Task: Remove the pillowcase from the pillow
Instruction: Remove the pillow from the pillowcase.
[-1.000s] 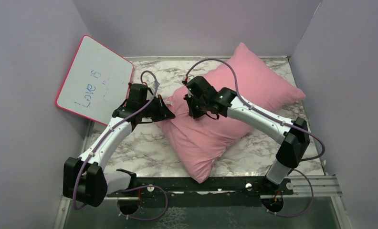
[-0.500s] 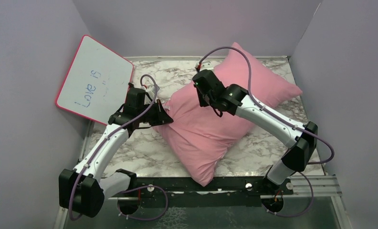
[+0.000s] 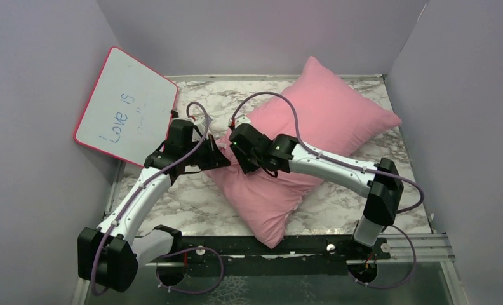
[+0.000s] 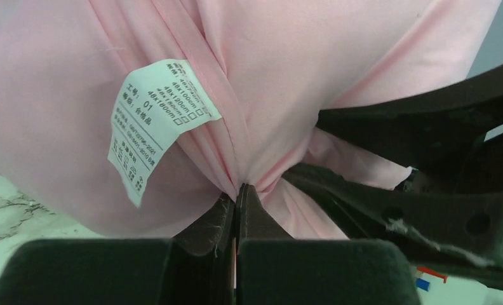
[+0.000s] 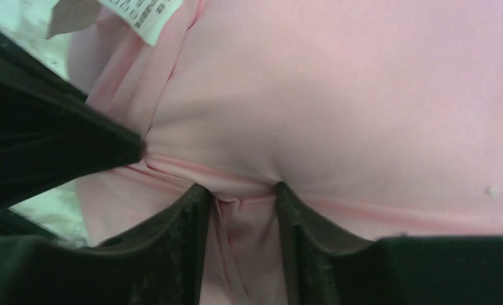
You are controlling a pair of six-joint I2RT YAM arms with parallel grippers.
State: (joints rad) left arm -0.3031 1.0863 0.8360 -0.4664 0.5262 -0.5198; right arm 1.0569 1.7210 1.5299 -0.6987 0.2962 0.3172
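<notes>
- while it lies diagonally across the marbled table (image 3: pixel 192 197), the pink pillowcase (image 3: pixel 328 111) runs from the upper centre of the overhead frame down to a corner at the bottom centre. it looks plump and full, and the pillow inside it is hidden.
- the left pincer (image 4: pixel 237 194) sits at the pillowcase's left edge, near the middle of the overhead frame. its own camera shows its fingers pressed tight together on a thin gathered fold of the pink cloth, with creases fanning upward from the pinch.
- a white care label (image 4: pixel 154 121) with small printed characters is sewn into a seam just to the upper left of that pinch and hangs at a tilt.
- the right pincer (image 5: pixel 238 200) meets the same left edge, just to the right of the left one in the overhead frame. its fingers are narrowed on a bunched pucker of pillowcase that fills the gap between them, and a seam runs across the cloth just above their tips.
- the two pincers are just beside each other, and each shows as a dark shape at the side of the other's wrist view.
- a pink-framed whiteboard (image 3: pixel 125 105) leans against the wall at the upper left of the overhead frame. it bears blue handwriting that reads "love is" and stands apart from the pillowcase.
</notes>
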